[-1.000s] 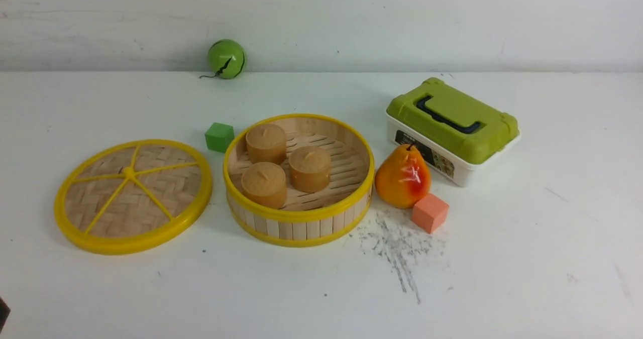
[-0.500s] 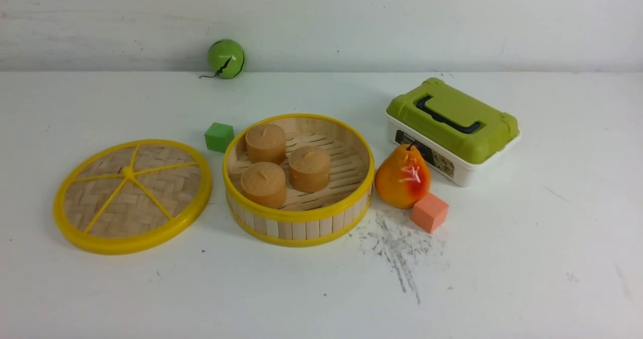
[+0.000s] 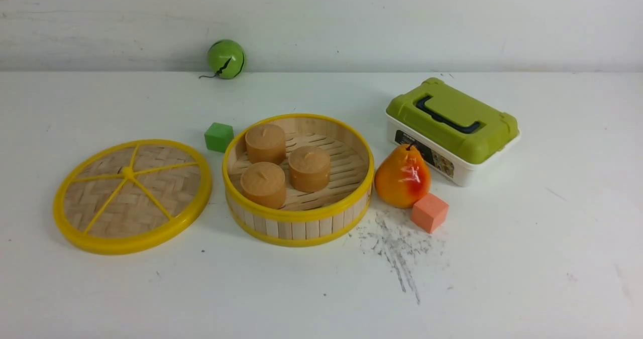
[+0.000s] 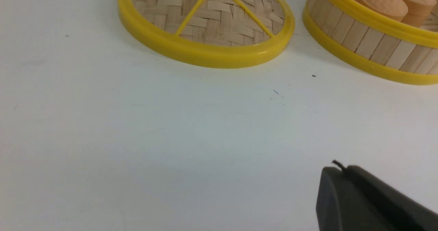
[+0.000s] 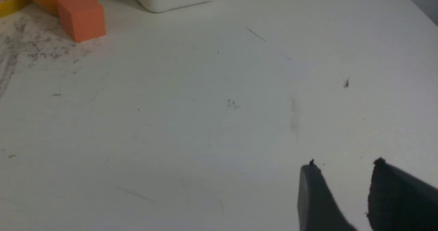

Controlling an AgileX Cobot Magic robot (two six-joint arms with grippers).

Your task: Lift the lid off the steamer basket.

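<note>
Lid off and lying on the table: the task looks finished, with only parking the arms left.
Nearest, the left gripper [image 4: 337,170] hangs low over the bare table [image 4: 137,138], jaws clenched on nothing; the right gripper [image 5: 345,163] hangs low too, jaws apart and empty. Farther out, the lid [image 3: 131,196] lies flat just left of the open steamer basket [image 3: 299,226], not touching it.

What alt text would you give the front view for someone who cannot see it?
The lid lies flat on the white table, left of and apart from the open steamer basket, which holds three tan cylinders. Right of the basket stand a pear, an orange cube and a green-lidded box; a green cube and green ball sit behind.
</note>
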